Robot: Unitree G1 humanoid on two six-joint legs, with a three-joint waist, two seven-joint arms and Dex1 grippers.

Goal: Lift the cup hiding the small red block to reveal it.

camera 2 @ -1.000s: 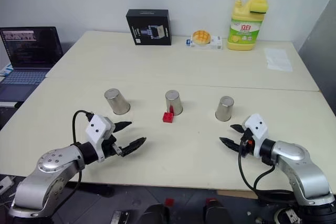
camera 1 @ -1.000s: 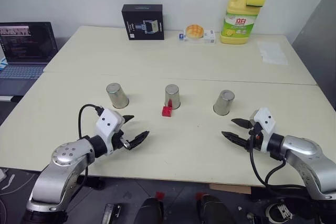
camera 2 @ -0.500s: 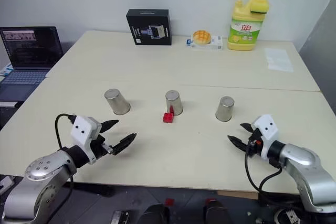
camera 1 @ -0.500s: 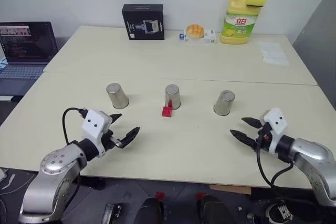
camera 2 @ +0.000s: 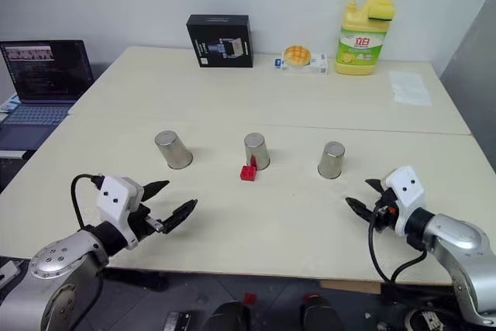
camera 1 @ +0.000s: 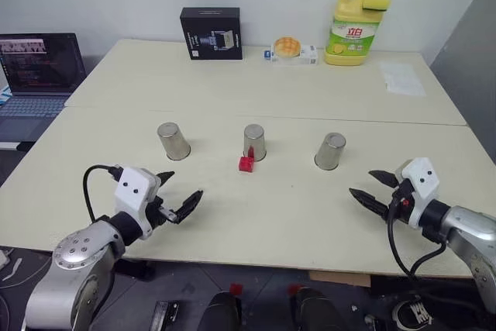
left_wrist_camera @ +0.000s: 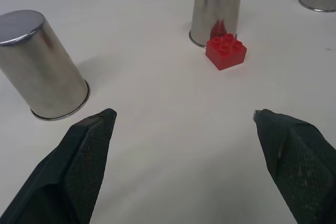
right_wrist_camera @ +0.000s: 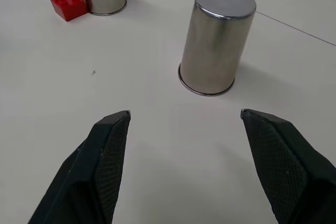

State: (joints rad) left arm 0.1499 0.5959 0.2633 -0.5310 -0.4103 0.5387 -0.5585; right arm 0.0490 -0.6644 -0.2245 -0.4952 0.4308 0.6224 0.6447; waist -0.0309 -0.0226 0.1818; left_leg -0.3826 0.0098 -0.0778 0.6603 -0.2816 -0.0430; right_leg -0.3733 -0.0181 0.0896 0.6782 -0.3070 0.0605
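Item: small red block, lying bare on the table, touching the front base of the middle cup, which stands upside down, long axis vertical. My left gripper and right gripper both hang wide-jawed and empty. The middle cup sits ahead, between them, the left one nearer.

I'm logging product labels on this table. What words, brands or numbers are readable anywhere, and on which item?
"立白": red label on the yellow dish soap bottle; its smaller print is too small to read.
Black box: pale printing and a picture, too small to read.
Laptop: lines of text on its screen, too blurred to read.
Small white packet beside the bun: blue mark, unreadable.
Steel cups and red block: no markings.
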